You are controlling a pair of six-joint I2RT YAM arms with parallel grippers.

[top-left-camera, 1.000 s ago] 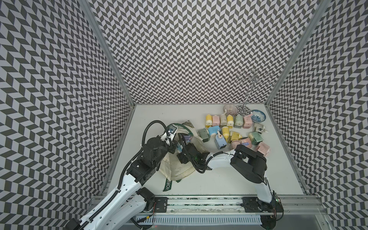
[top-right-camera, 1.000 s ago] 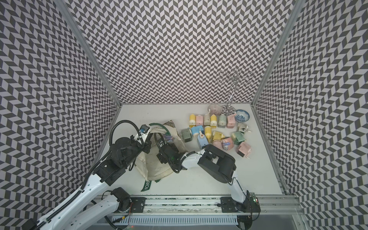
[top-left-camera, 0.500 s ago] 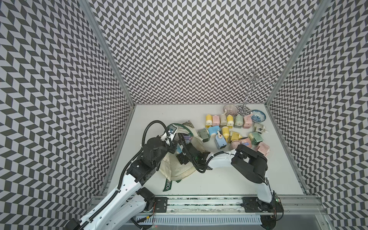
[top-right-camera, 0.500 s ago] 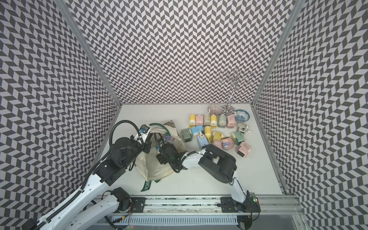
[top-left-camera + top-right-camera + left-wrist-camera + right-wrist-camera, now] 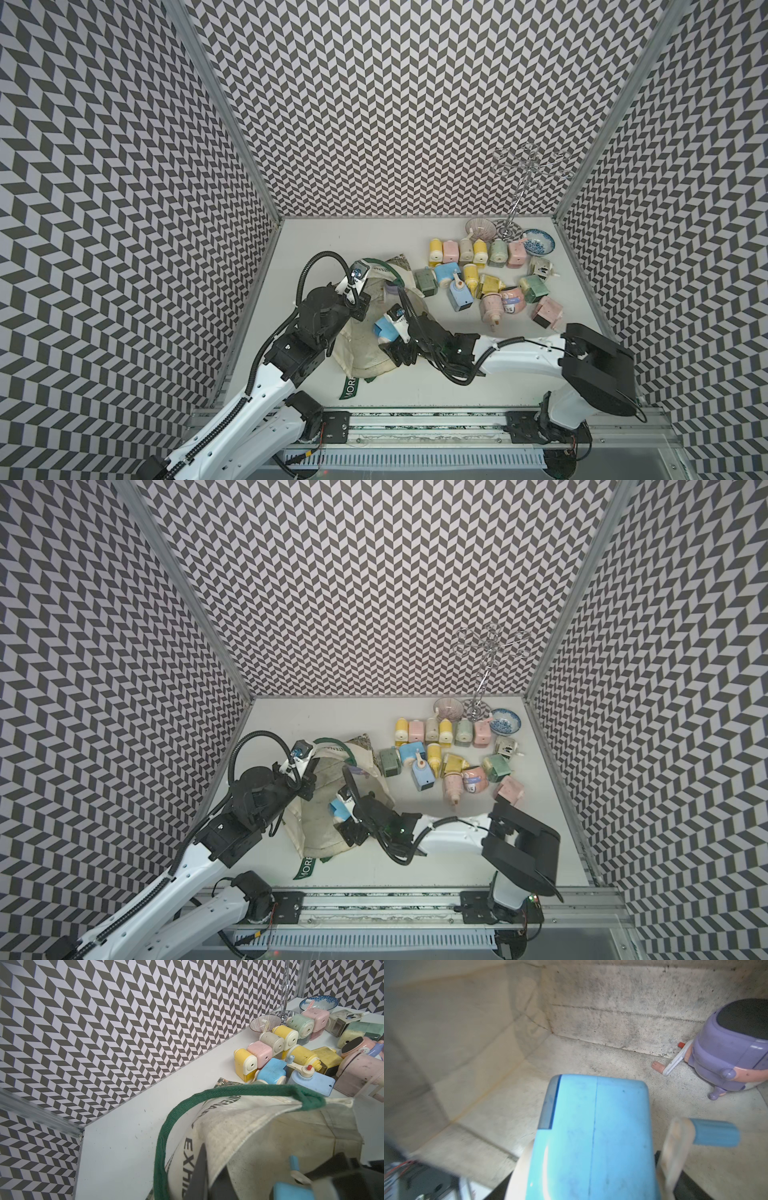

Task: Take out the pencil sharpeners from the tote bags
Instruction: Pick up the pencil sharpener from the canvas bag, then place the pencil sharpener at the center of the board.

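Top views both show the tote bag (image 5: 362, 347) slumped on the table (image 5: 328, 245), its mouth propped up by the left gripper (image 5: 360, 311), whose jaws are pressed together on the canvas rim. Close beside the bag, on its right, lies the heap of pencil sharpeners (image 5: 482, 274) already out. The right gripper (image 5: 390, 334) reaches into the bag's mouth, jaws spread wide and clamped around a blue sharpener (image 5: 591, 1136), which hangs clear of the bag floor. A purple sharpener (image 5: 733, 1053) sits in the bag's inner corner.

The blue one's crank (image 5: 714, 1133) juts sideways; on the way out it could probably snag the rim or the green strap (image 5: 166, 1130) and twist the smooth body out of the grip. If the left pinch slips, the mouth would likely collapse over the purple one.
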